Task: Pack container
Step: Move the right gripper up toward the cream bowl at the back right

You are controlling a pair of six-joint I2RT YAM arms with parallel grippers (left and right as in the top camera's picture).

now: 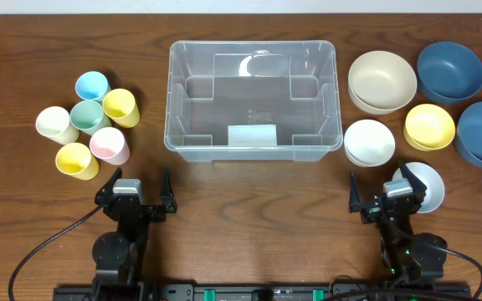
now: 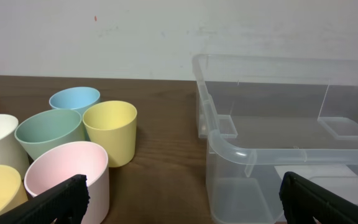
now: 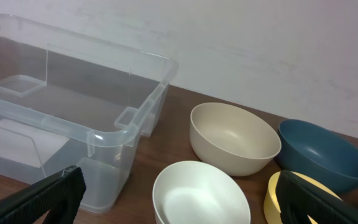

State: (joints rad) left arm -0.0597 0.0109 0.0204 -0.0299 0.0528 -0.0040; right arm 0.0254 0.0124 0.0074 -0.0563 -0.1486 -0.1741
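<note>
Clear container (image 1: 176, 92) is seen empty at mid-surface (image 1: 249, 217); left pincer (image 1: 141, 181) and right pincer (image 1: 378, 181) are spread wide, nothing held.

Six pastel cups (image 1: 90, 125) are clustered left of the container, touching or nearly so; the bowls (image 1: 382, 81) are grouped to its right, each standing separately. Packing is judged not yet begun. Risks noted: a finger pushed into the tight cup cluster is likely to tip a neighbour; closely spaced bowls could be bumped when one is grasped; the pale bowl (image 1: 428, 186) lies just beside the right pincer and could be clipped on departure; the light container could be shoved if its rim is struck.
</note>
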